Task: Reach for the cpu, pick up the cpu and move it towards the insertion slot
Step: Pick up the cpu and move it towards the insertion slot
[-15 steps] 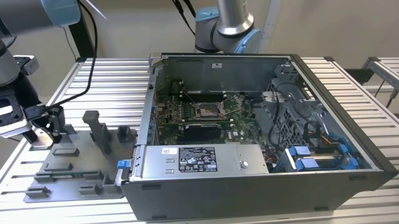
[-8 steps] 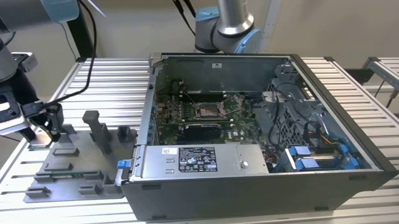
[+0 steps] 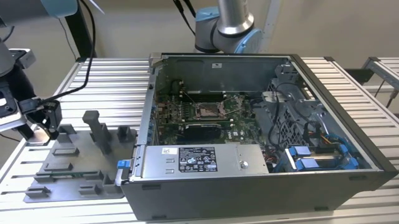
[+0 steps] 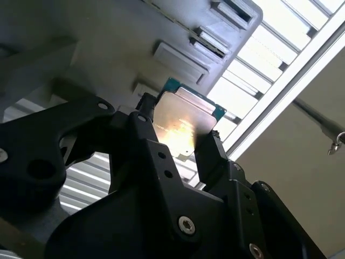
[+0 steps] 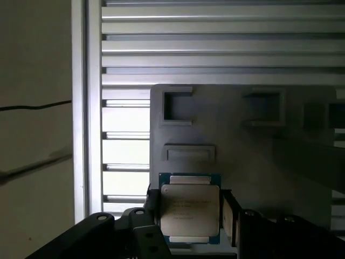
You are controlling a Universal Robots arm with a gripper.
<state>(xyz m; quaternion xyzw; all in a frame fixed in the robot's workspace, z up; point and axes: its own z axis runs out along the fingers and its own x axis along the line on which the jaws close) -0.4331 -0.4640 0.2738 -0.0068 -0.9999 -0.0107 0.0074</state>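
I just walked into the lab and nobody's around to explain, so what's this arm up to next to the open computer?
The robot arm's black gripper is closed on two opposite edges of the small, flat, silvery square cpu. It is at the grey plastic fixture plate on the exterior view's left. The cpu is lifted off the plate. The square silver-framed insertion slot sits inside the open dark grey computer case, well apart from the gripper.

gripper [image 3: 39, 132] pointing down, fingers [image 5: 153, 208] clamping cpu [image 5: 190, 213]
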